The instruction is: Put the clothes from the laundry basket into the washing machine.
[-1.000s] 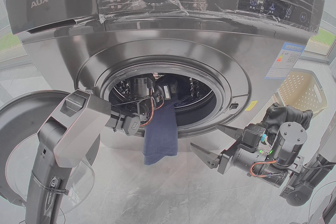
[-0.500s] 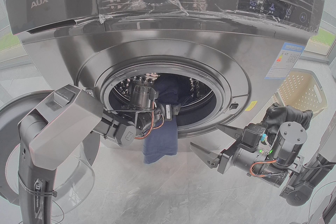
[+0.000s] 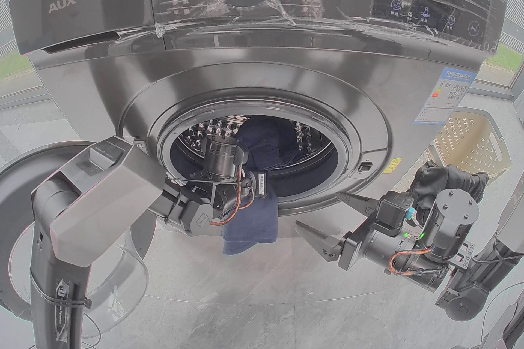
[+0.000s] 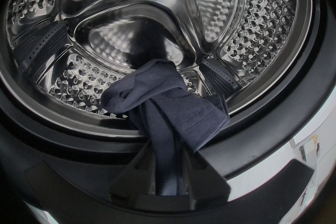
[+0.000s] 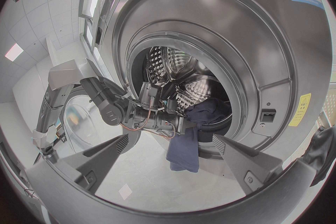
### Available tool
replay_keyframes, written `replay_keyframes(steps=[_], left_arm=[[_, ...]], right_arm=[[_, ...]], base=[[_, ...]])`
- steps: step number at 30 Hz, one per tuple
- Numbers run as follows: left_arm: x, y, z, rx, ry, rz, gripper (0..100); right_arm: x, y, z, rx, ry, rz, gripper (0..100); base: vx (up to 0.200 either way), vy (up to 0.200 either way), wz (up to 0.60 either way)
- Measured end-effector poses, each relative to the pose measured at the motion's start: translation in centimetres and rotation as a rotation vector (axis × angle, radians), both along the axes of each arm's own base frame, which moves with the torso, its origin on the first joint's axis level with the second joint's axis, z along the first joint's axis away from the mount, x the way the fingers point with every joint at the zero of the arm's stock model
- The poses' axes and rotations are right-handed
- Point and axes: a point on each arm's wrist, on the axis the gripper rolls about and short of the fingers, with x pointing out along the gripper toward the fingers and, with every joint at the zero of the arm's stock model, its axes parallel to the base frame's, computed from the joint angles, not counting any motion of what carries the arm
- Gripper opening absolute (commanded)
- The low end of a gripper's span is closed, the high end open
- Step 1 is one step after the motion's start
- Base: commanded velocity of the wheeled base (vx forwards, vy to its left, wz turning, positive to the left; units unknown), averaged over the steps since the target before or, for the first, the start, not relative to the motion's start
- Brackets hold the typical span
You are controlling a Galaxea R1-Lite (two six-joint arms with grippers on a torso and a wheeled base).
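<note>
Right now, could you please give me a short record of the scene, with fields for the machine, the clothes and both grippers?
Machine: grey front-loading washing machine, round glass door swung open on the robot's left.
Garment: dark navy cloth garment, partly in the perforated steel drum, the rest hanging over the opening's rim.
Left gripper: at the drum opening, jaws shut on the garment.
Right gripper: jaws open, empty, low before the machine.
Basket: cream perforated plastic laundry basket right of the machine, black cloth by it.
</note>
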Motion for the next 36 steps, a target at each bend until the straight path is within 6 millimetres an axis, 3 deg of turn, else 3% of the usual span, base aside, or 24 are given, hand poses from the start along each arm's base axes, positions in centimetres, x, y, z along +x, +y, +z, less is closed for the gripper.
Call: replay_keyframes(steps=[5, 18, 19, 27, 36], left_arm=[[0.6, -0.5, 0.4, -0.033, -0.034, -0.007, 0], [4.3, -2.2, 4.5, -0.264, -0.317, 0.069, 0], [4.5, -2.1, 4.5, -0.267, -0.322, 0.073, 100], [3.8, -1.9, 2.7, -0.222, -0.243, 0.079, 100], [0.4, -1.4, 1.7, -0.119, -0.077, 0.048, 100]], right_arm=[[0.0, 0.0, 0.0, 0.0, 0.0, 0.0, 100], [0.0, 0.0, 0.0, 0.001, -0.001, 0.0, 100], [0.0, 0.0, 0.0, 0.001, -0.001, 0.0, 100], [0.0, 0.0, 0.0, 0.002, -0.002, 0.0, 100], [0.0, 0.0, 0.0, 0.001, -0.001, 0.0, 100]], base=[[0.0, 0.0, 0.0], [0.0, 0.0, 0.0], [0.0, 0.0, 0.0], [0.0, 0.0, 0.0], [0.0, 0.0, 0.0]])
